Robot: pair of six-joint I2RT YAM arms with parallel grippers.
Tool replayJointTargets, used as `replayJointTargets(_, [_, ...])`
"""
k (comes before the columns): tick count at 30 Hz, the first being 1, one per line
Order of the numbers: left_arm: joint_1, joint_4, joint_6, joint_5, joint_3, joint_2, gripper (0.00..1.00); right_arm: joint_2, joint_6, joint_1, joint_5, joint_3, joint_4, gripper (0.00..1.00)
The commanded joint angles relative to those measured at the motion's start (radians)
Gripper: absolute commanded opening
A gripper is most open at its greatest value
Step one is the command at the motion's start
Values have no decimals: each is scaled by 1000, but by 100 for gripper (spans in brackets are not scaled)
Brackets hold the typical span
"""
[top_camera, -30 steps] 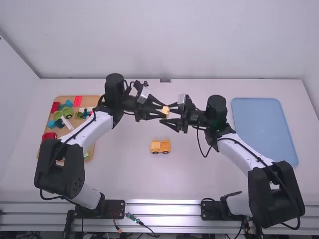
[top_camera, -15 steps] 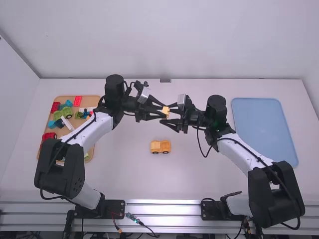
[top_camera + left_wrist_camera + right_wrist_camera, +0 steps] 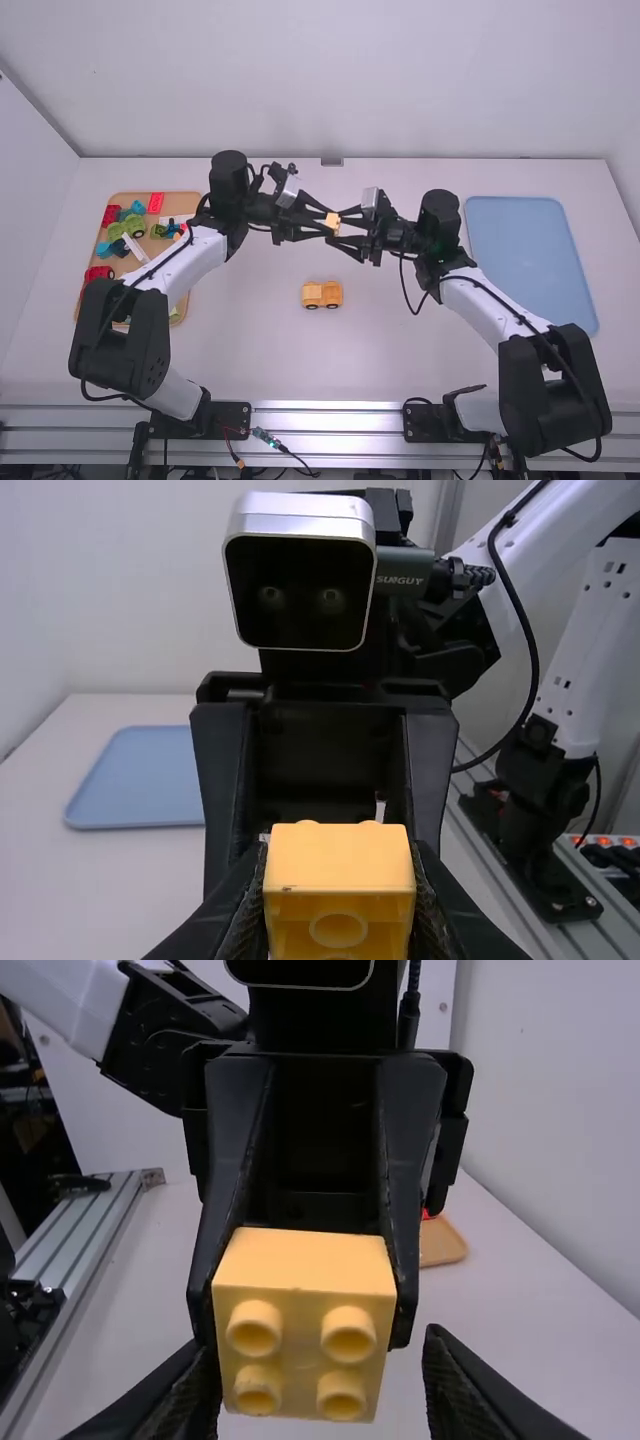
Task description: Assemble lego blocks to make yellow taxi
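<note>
White surface (image 3: 400, 360) below, the left pincer (image 3: 340, 910) grips a yellow block (image 3: 333, 223), studs towards the right pincer (image 3: 320, 1348). That one is closing on the block's studded end, seemingly to take it from the left one, perhaps for the yellow wheeled vehicle (image 3: 322, 294) lying nearer. Left lies a parts tray (image 3: 183, 300); right, a blue tray (image 3: 530, 260).

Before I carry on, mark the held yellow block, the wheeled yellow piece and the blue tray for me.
Held yellow block (image 3: 305, 1260): right wrist view, on its smooth, studless side.
Wheeled yellow piece (image 3: 314, 293): high view, on its body.
Blue tray (image 3: 530, 260): high view, on its bare floor.
</note>
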State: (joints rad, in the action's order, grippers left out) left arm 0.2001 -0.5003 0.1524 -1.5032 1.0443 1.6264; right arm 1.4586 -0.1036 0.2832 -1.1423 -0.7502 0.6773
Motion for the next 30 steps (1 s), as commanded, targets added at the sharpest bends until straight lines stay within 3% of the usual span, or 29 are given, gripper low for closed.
replayJointTargets(1, [2, -6, -7, -15, -6, -20, 2, -7, -2, 0, -10, 5, 1, 48])
replayJointTargets(11, [2, -6, -7, -15, -6, -19, 2, -7, -2, 17, -10, 5, 25, 33])
replayJointTargets(17, [2, -6, -6, -15, -6, -19, 2, -7, -2, 20, -10, 5, 18, 30])
replayJointTargets(19, [2, -6, -6, -14, -6, -19, 7, -7, -2, 18, -10, 5, 18, 30])
replayJointTargets(20, [2, -6, -6, -15, -6, -19, 18, -7, -2, 17, -12, 5, 19, 30])
replayJointTargets(21, [2, -6, -6, -14, -6, -19, 22, -7, -2, 17, -13, 5, 18, 30])
replayJointTargets(23, [2, -6, -6, -14, -6, -19, 50, -7, -2, 19, -13, 5, 16, 30])
replayJointTargets(24, [2, -6, -6, -13, -6, -19, 53, -7, -2, 20, -13, 5, 15, 30])
replayJointTargets(25, [-1, -6, -7, -1, -6, -19, 95, -7, -2, 18, -13, 5, 14, 30])
replayJointTargets(26, [-11, -14, -8, 3, -5, -20, 99, -7, -2, 15, -13, 5, 6, 30])
replayJointTargets(30, [-45, -142, -196, -3, 7, -20, 99, -7, -2, 1, 15, 5, -29, 30])
